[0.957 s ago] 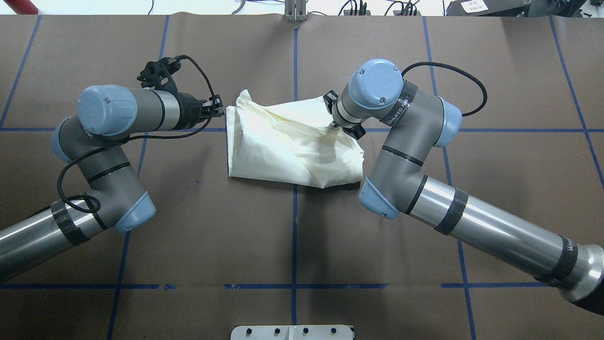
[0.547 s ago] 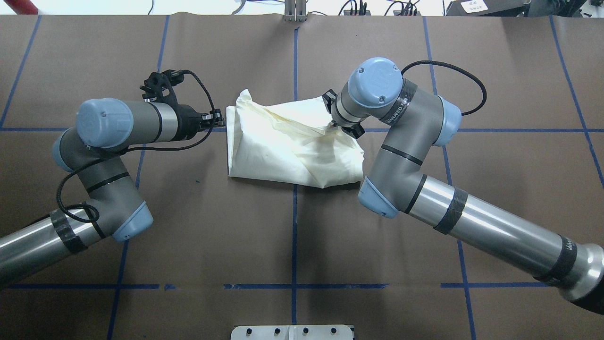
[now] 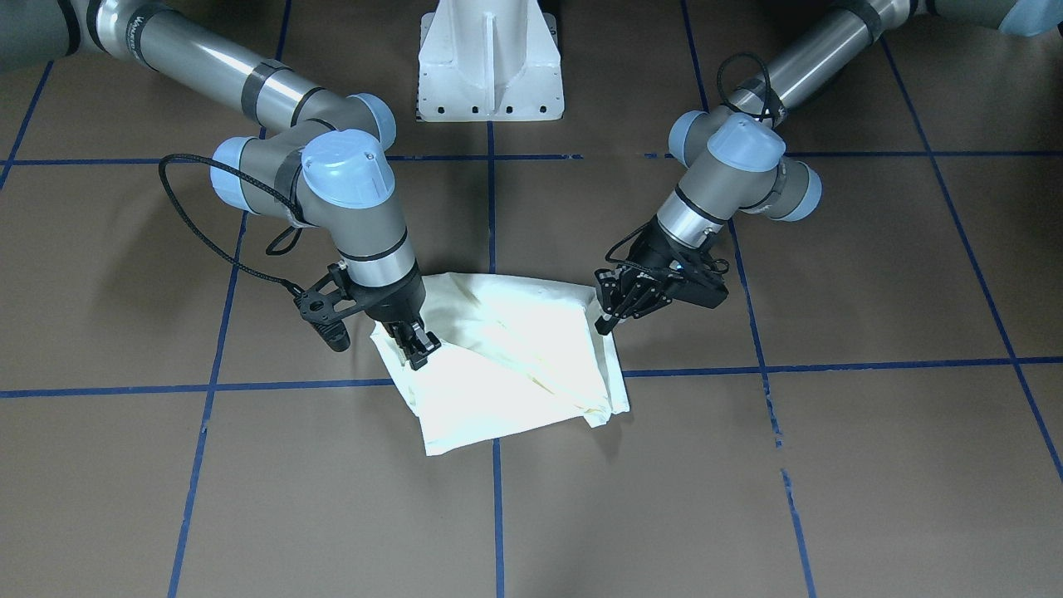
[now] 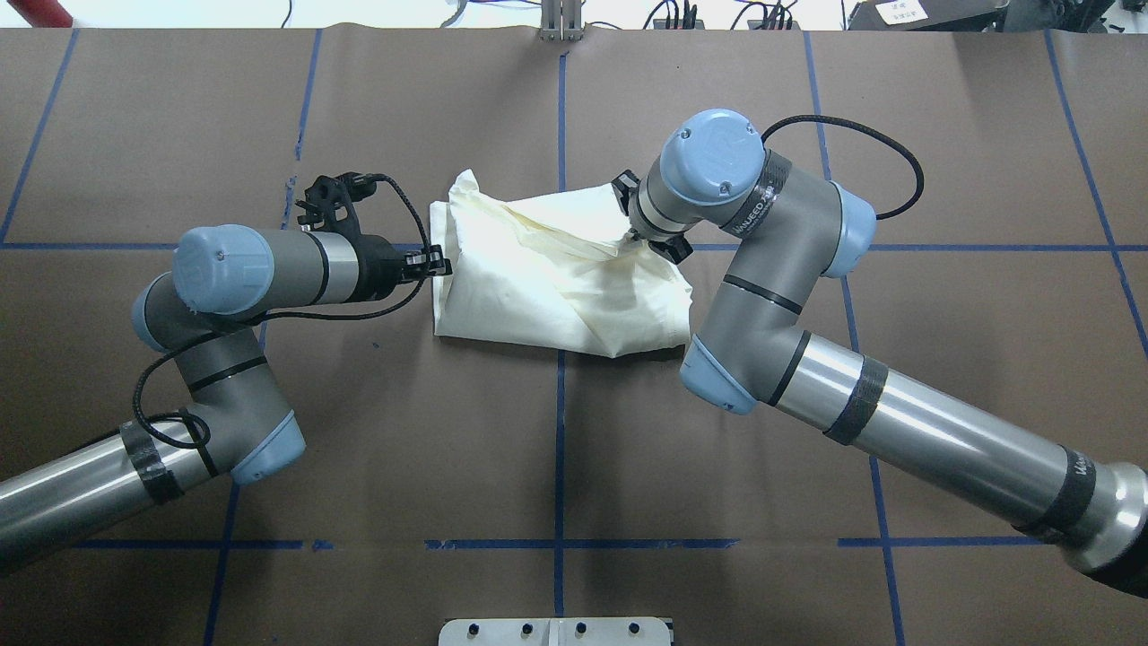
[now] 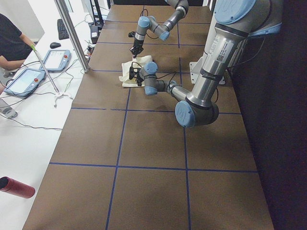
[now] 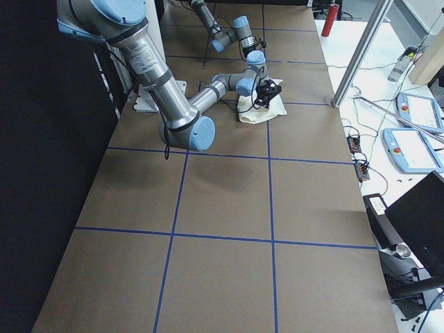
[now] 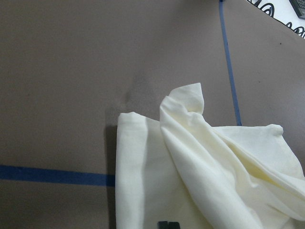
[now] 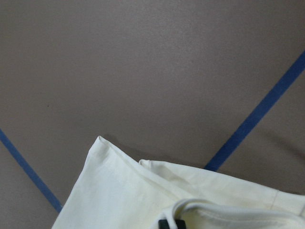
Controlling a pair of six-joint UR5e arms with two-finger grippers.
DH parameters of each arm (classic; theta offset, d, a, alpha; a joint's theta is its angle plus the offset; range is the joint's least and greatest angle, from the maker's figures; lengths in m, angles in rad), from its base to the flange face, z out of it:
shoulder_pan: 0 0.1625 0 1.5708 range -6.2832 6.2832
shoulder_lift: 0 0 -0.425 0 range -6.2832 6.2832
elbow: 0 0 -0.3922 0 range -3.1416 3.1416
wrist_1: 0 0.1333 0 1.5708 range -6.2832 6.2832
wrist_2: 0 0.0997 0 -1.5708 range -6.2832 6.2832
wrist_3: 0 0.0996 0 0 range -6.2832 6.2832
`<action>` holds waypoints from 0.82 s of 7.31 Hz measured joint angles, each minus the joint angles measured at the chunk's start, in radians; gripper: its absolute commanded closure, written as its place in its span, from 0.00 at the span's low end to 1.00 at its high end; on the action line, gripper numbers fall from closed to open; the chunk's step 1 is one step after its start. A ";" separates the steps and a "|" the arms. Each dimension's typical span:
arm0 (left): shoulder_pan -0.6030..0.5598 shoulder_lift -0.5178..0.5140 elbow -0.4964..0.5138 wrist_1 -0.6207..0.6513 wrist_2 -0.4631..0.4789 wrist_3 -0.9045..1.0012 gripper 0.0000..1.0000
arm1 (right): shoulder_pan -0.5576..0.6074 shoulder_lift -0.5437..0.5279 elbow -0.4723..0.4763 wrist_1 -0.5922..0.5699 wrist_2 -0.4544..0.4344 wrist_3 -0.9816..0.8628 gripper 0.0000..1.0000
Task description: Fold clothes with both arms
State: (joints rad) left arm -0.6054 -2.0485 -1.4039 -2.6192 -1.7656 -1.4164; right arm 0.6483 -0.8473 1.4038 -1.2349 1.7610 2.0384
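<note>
The cream shirt (image 4: 547, 283) lies in a crumpled, folded bundle at the table's middle, with no print showing; it also shows in the front view (image 3: 515, 365). My right gripper (image 4: 639, 239) (image 3: 419, 349) is shut on a pinch of the shirt's fabric near its right far part, and folds run up to it. My left gripper (image 4: 439, 263) (image 3: 606, 320) is low at the shirt's left edge, fingertips together and touching or just over the edge. The left wrist view shows the shirt's corner (image 7: 190, 157), and the right wrist view shows a hem (image 8: 133, 191).
The brown table cover (image 4: 556, 467) has blue tape lines. The white pedestal (image 3: 490, 62) stands at the robot's side. A metal plate (image 4: 556, 631) sits at the near edge. A person and tablets (image 5: 24, 79) are beside the table, and a red bottle (image 5: 17, 188) lies there.
My left arm has swung toward the robot's side and to the right, bringing its gripper along the shirt's left edge. The right arm and the shirt have not moved.
</note>
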 measured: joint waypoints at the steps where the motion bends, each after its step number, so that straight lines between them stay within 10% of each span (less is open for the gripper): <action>1: 0.009 0.004 0.002 -0.030 -0.041 0.000 1.00 | 0.000 0.000 0.001 0.000 0.000 0.000 1.00; 6: 0.075 0.014 0.048 -0.262 -0.228 0.005 1.00 | -0.001 0.001 0.000 0.000 0.000 0.003 1.00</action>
State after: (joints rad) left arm -0.5304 -2.0343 -1.3555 -2.8809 -1.9935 -1.4109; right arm 0.6474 -0.8466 1.4042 -1.2348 1.7610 2.0415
